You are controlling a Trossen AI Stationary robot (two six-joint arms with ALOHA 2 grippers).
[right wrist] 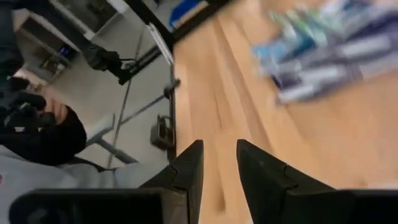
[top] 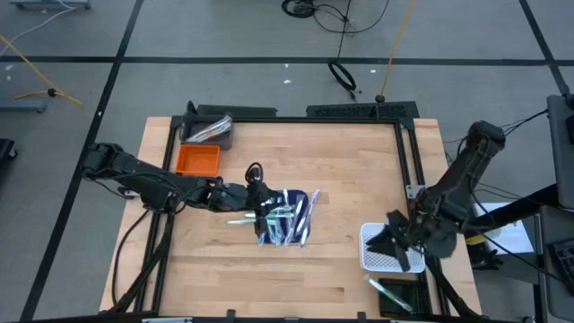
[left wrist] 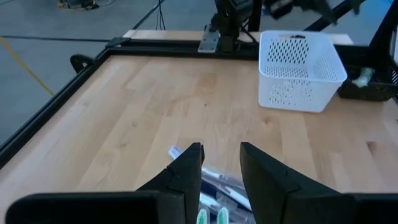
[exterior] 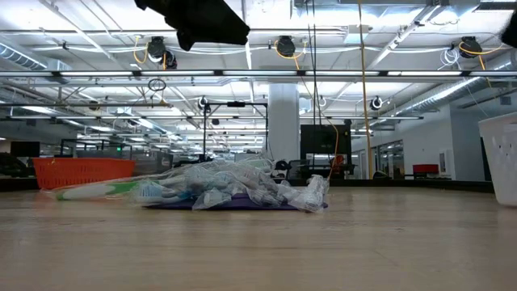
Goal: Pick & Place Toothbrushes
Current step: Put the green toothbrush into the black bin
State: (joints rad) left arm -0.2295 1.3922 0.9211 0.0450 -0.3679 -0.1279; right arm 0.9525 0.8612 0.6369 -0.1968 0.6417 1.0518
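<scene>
The toothbrushes (top: 285, 220), thin green, white and blue sticks in clear wrappers, lie heaped on a dark blue mat (top: 293, 196) at mid-table. In the low view the heap (exterior: 226, 187) rests on the mat (exterior: 234, 204), and one green brush (exterior: 97, 190) sticks out onto the wood. My left gripper (top: 261, 212) hovers open above the heap's left part, well clear of it in the low view (exterior: 202, 20). Its wrist view shows its fingers (left wrist: 221, 155) apart over wrapped brushes (left wrist: 217, 186). My right gripper (top: 395, 240) is open (right wrist: 219, 152) over the white basket (top: 381, 249).
An orange bin (top: 196, 160) and a black tray holding wrapped items (top: 211, 130) stand at the far left. Another black tray with a green brush (top: 393, 292) sits near the right front corner. A person (right wrist: 37, 137) stands beyond the table's edge. Bare wood lies around the mat.
</scene>
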